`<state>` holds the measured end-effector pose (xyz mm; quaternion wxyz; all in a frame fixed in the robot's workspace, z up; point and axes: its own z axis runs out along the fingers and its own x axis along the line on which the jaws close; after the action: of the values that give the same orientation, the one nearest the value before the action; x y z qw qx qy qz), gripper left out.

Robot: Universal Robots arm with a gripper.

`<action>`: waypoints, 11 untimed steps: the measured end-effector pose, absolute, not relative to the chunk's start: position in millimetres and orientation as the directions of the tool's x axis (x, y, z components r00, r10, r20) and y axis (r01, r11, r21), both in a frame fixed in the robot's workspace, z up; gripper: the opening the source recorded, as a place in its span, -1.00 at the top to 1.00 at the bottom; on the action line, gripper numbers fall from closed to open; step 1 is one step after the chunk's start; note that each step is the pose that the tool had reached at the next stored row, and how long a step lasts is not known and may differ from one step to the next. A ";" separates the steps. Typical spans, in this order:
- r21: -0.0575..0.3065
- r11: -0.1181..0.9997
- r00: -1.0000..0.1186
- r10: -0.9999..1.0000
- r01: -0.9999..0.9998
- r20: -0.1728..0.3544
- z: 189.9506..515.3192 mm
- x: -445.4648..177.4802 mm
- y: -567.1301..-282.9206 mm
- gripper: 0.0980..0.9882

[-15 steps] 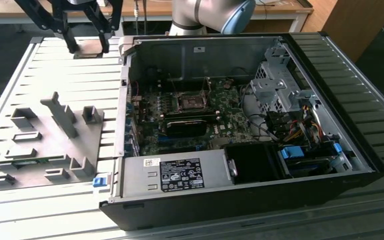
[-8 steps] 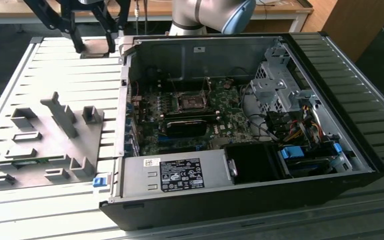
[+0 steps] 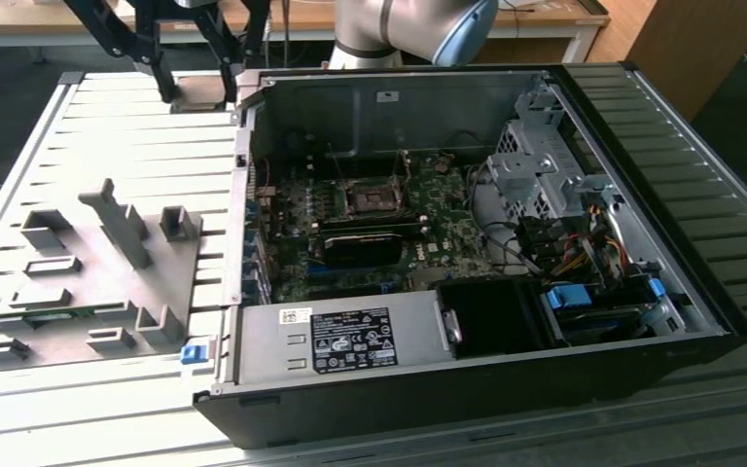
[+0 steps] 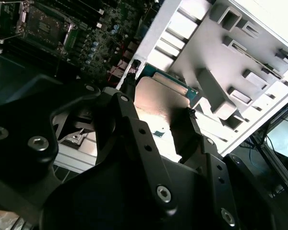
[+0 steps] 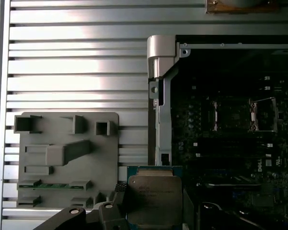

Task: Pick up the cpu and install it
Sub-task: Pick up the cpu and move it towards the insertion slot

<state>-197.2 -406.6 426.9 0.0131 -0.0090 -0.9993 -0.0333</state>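
Nearest the lens in both wrist views, the tool (image 4: 159,101) is closed on the cpu (image 4: 158,120). One black finger (image 4: 132,120) bears on one edge, its opposite number bears on the other, and the chip sits flat between them. The second wrist view shows the cpu as a bright, glare-washed plate with a green-blue rim. The first wrist view shows what that glare hides: a dull silver-grey top carrying faint rows of engraved print, too small to make out. Beyond the chip lies the slatted metal worktop (image 5: 77,57). On it sits the grey plastic fixture (image 5: 67,158), with raised blocks and a green strip of circuit board (image 5: 53,185) seated in one slot. Beside the fixture rests the open computer case (image 3: 478,399), lying on its side. The first wrist view renders its interior dark, with the socket (image 5: 230,115) and its metal frame just legible. The exterior view lights the motherboard (image 3: 347,233) fully and places the socket near the board's middle, well apart from the cpu, which is not yet installed. In the exterior view the tool hangs over the worktop just outside the case's far corner on the exterior view's left, with the arm (image 3: 400,29) behind the case. A label (image 3: 354,341) of dense print and marks covers the power supply (image 3: 260,360) at the near wall.
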 end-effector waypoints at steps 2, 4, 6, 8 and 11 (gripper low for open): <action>0.066 0.998 -0.999 0.017 0.019 0.027 426.9 -194.6 -406.6 0.00; 0.066 0.998 -0.999 0.017 0.019 0.027 426.8 -191.8 -406.6 0.00; 0.066 0.998 -0.999 0.017 0.019 0.027 426.9 -188.9 -406.6 0.00; 0.066 0.998 -0.999 0.017 0.019 0.027 426.9 -186.0 -406.6 0.00; 0.066 0.998 -0.999 0.017 0.019 0.027 426.8 -181.8 -406.6 0.00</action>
<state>-181.8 -406.6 426.8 0.0131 -0.0089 -0.9993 -0.0333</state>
